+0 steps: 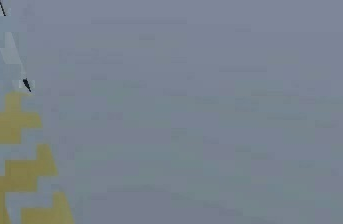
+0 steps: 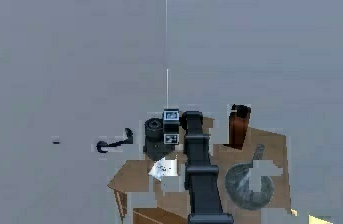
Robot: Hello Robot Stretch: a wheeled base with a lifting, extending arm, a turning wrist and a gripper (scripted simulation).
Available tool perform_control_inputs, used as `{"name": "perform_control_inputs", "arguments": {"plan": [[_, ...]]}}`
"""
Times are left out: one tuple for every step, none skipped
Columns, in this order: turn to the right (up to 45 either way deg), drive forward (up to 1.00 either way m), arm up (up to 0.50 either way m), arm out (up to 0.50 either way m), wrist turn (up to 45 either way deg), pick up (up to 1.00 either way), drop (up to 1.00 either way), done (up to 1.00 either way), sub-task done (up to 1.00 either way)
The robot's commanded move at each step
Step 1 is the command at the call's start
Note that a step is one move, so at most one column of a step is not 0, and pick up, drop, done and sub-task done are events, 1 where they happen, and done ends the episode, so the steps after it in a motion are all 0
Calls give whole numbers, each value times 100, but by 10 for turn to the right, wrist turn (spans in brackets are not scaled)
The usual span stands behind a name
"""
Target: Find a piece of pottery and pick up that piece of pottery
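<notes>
On the wooden tabletop (image 2: 269,150), cut off by the arm side view's bottom edge, a grey round dish (image 2: 247,182) lies nearest, its details hard to make out; the arm (image 2: 199,170) hides the tabletop's middle. Farther out, the hand (image 2: 104,147) reaches past the left edge over bare grey: it holds nothing, and its grip cannot be told. At the far edge stands the piece of pottery (image 2: 239,126), upright, narrow, reddish-brown

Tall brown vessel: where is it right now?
In the arm side view's right half, the tall brown vessel stands on the wooden table, just right of the arm and up the picture from a grey dish-like piece.
</notes>
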Motion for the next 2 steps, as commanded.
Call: {"name": "perform_control_inputs", "arguments": {"plan": [[0,0,0,0,450,0,0,0,0],[0,0,0,0,60,0,0,0,0]]}}
